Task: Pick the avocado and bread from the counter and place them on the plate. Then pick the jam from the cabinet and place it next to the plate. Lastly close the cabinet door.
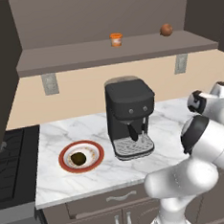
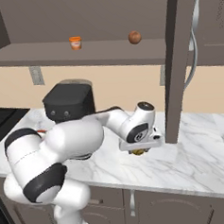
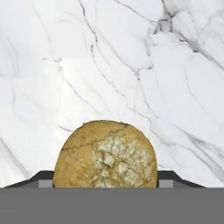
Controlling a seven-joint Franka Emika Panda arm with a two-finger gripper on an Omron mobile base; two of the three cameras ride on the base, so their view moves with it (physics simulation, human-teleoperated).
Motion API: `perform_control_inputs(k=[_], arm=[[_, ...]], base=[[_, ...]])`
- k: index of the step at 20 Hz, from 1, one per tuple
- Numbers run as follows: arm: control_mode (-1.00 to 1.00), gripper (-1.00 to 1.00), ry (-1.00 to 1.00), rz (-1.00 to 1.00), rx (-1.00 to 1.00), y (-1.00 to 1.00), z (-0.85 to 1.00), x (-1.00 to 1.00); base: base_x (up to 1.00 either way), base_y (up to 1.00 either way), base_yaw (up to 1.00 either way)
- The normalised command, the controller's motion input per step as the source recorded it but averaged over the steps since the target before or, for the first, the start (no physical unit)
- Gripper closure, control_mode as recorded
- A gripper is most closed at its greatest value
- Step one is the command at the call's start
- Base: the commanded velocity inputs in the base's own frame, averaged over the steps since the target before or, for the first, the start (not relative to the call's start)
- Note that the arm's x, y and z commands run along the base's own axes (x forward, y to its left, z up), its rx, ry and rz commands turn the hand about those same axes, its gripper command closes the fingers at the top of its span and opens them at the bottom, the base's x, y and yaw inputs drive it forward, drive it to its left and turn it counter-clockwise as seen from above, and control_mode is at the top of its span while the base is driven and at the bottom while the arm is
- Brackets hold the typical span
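White marble counter (image 1: 91, 180) runs under an open cabinet (image 1: 113, 51), whose shelf keeps the orange jam (image 1: 116, 39) waiting beside a reddish-brown ball (image 1: 166, 30). At nine o'clock from the coffee machine (image 1: 130, 117) sits the plate (image 1: 65, 161), the avocado (image 1: 78, 158) already on it. Over at the machine's three o'clock side the gripper (image 2: 139, 151) is low on the counter, its fingers (image 3: 43, 180) flanking the bread (image 3: 105, 154), presumably for lifting; whether they actually clamp it, I cannot tell.

Crusty cracked bread (image 3: 105, 155), glossy marble counter (image 3: 131, 65)
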Motion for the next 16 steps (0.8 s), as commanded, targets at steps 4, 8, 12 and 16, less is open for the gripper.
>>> perform_control_inputs(k=[4,8,12,16], arm=[[-1.00,1.00,0.00,0.08,0.04,0.29,0.47,-0.51],[-1.00,1.00,0.00,0.08,0.01,0.47,0.41,-0.38],[-1.00,1.00,0.00,0.08,0.00,0.51,0.35,-0.28],[-1.00,1.00,0.00,0.08,0.00,0.55,0.34,-0.24]], base=[[0.00,0.00,0.00],[0.00,0.00,0.00],[0.00,0.00,0.00],[0.00,0.00,0.00]])
